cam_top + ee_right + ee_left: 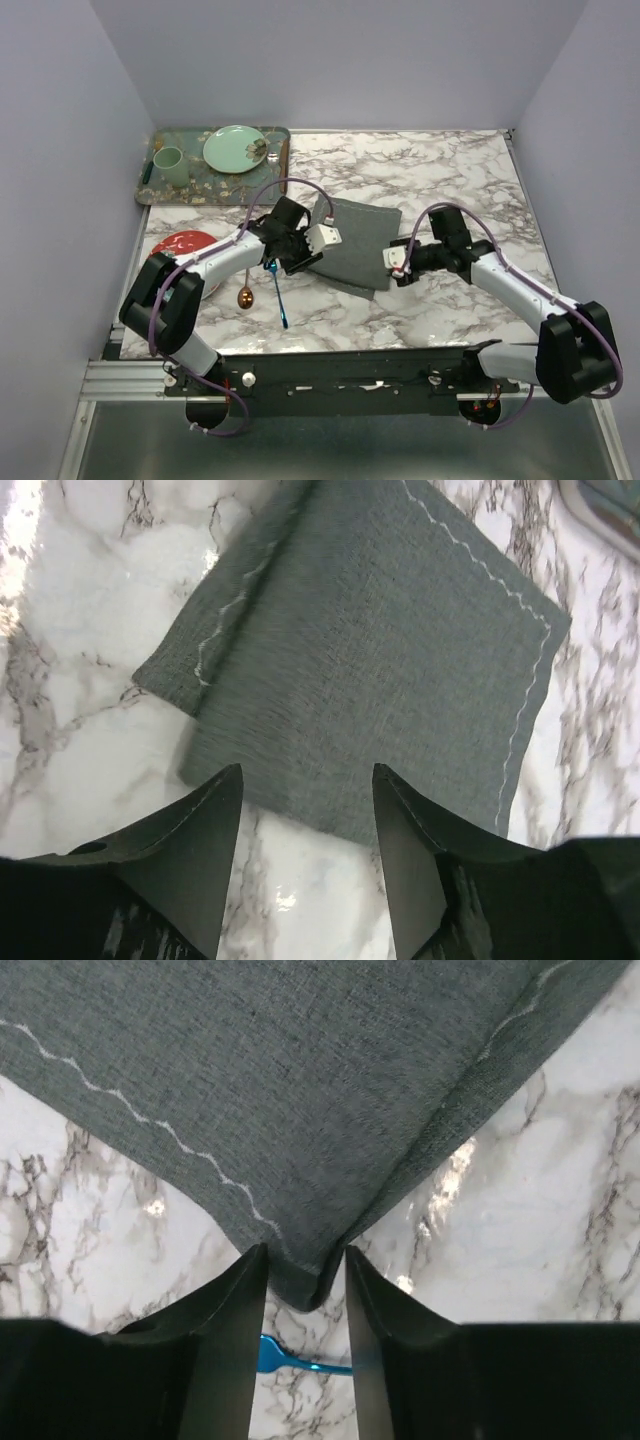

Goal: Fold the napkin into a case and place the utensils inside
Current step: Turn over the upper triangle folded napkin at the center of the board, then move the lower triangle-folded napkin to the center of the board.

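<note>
Your napkin (352, 250) lies flat on the marble table (440, 170), folded over into a rough square (the wavy pale stitching runs along its edges in both wrist views).

Your left gripper (306, 1258) sits at the napkin's near-left corner. Its 2 fingers (240, 1330) stand a little apart, with the tip of that corner lying in the gap between them. The cloth is not pinched.

Your right gripper (306, 772) is at the napkin's right edge, just off the cloth. Its jaws are spread wide with only bare marble and the napkin's border showing between them, so it holds nothing.

The blue fork (279, 295) lies on the table just left of the napkin's near corner, below the left gripper. The copper spoon (246, 295) lies a little further left of the napkin, beside the fork but not touching it.

A red plate (185, 248) sits well to the napkin's left. Beyond the napkin, at the far left, a patterned tray (200, 190) carries 1 green cup (170, 165) and 1 green plate (235, 148).
</note>
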